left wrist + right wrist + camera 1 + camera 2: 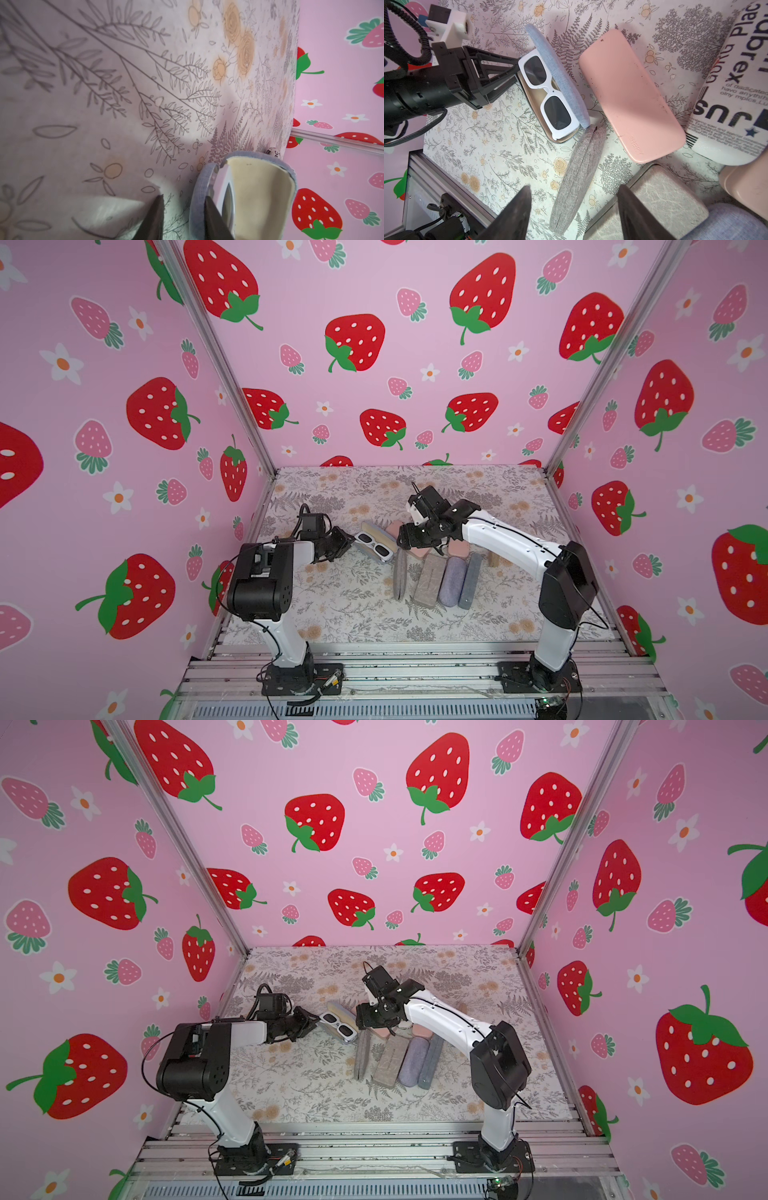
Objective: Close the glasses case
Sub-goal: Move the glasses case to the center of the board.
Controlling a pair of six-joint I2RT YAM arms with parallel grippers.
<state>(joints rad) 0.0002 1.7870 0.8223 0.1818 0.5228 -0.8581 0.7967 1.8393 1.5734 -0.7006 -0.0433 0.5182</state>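
Note:
The glasses case point(562, 83) lies open on the floral table, light blue fabric outside and cream inside, with white sunglasses point(548, 93) in it. Both top views show the case point(376, 545) point(338, 1026) left of centre. My left gripper point(347, 545) point(184, 197) is at the case's left end. Its jaws stand apart astride the case's blue wall point(197, 191), one finger inside, one outside with a gap to the wall. My right gripper point(401, 541) point(575, 187) hovers open just right of the case, with nothing between its fingers.
Several closed cases lie right of the open one: a pink case point(631, 93), a grey fabric case point(577, 172), a marbled case point(430, 578), a lavender case point(453, 580), a blue-grey case point(471, 580) and a white printed case point(733, 83). Booth walls enclose the table.

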